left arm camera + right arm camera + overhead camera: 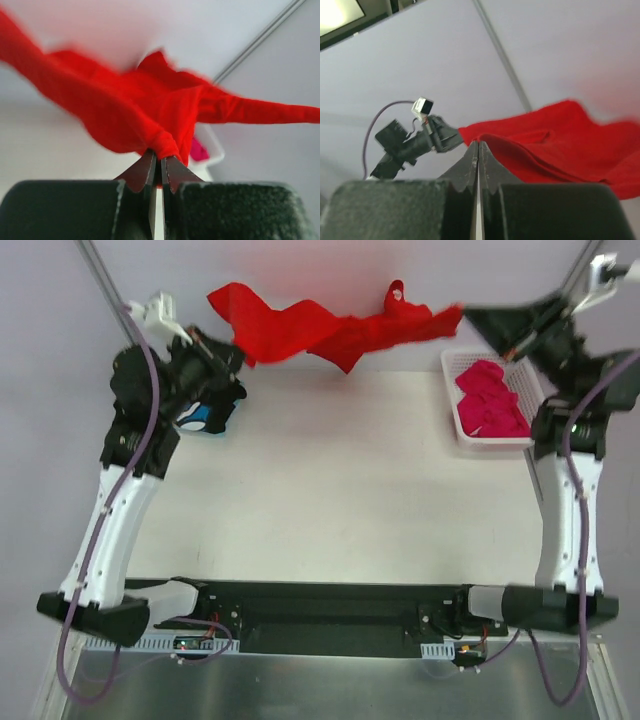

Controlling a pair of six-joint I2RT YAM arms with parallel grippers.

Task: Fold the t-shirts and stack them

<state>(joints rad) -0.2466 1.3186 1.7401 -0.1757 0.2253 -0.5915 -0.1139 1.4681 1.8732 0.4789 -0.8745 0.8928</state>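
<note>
We saw red t-shirt (pixel 330 330) stretched mid-air, bunched and sagging, above far counter (pixel 330 470) edge. Magenta-pink t-shirt (pixel 490 400) lay crumpled in basket (pixel 490 441), right. Black flower-print t-shirt (pixel 205 420) lay far left, mostly hidden.

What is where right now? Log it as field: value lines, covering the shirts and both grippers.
red t-shirt: off the table, stretched in the air between both grippers, bunched, unfolded
left gripper: shut on one end of the red t-shirt
right gripper: shut on the other end
pink t-shirt: crumpled in the white basket, far right of the table
black printed t-shirt: on the table by the left gripper, partly hidden
stack: far left of the table, partly hidden
</note>
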